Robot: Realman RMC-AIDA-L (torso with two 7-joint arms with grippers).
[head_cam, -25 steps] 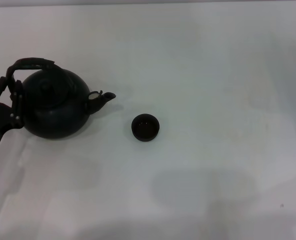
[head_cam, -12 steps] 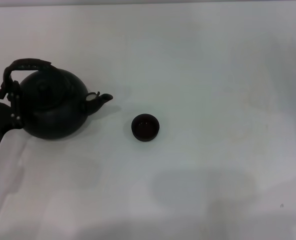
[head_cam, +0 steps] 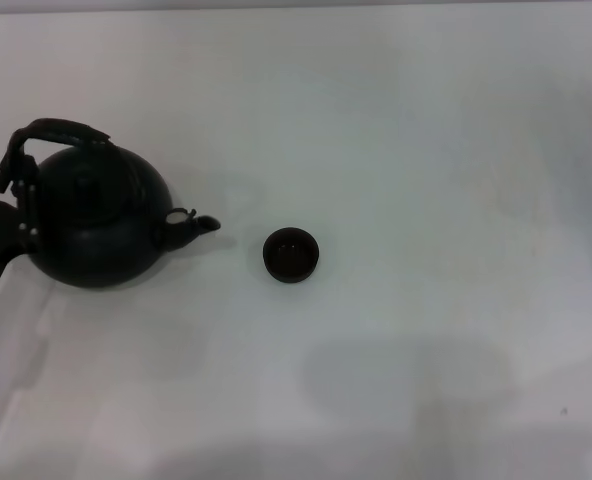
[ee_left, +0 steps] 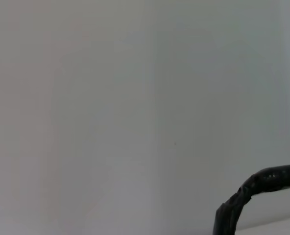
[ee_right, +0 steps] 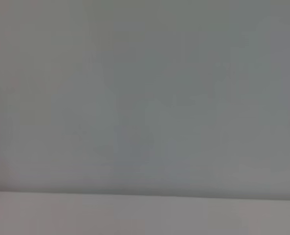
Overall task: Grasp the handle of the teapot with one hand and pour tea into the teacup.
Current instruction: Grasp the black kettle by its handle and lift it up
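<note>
Sitting left of teacup (head_cam: 291,255), teapot (head_cam: 96,225) — spout toward it

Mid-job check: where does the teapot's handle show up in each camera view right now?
Head view: the handle arches over the teapot at the far left of the picture, left of the teacup.
Left wrist view: only a dark curved piece of the handle shows in the bottom right corner.
Right wrist view: not in it.
Shared landmark: the white table.
</note>
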